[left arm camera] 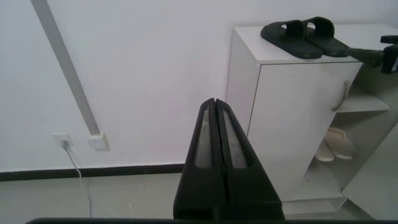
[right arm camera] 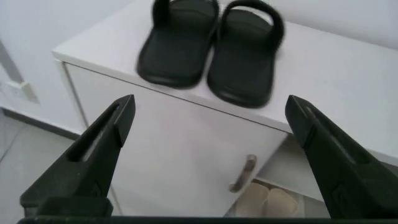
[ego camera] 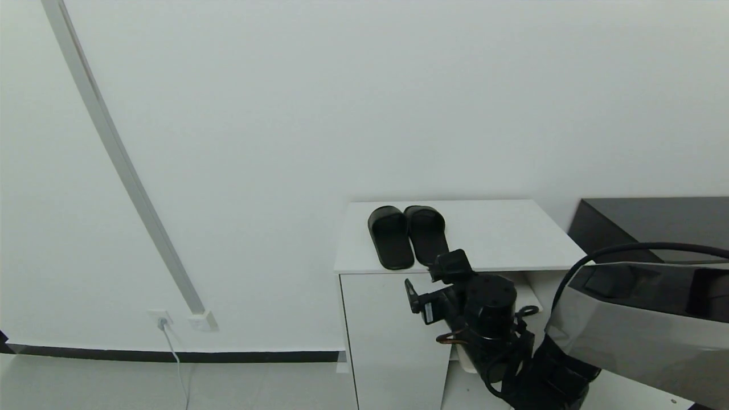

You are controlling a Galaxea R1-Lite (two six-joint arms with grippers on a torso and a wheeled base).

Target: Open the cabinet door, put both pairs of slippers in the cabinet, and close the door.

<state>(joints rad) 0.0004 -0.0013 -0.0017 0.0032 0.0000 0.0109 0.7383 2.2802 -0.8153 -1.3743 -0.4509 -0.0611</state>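
Note:
A pair of black slippers lies side by side on top of the white cabinet. My right gripper hangs open just in front of the cabinet's top edge, below the black pair and touching nothing. The left door, with its handle, is closed, while the right side stands open. A pale beige pair of slippers rests on a lower shelf inside. My left gripper is shut and empty, well left of the cabinet.
A dark low table stands right of the cabinet. A grey conduit runs slantwise down the white wall to sockets with a cable. Open floor lies left of the cabinet.

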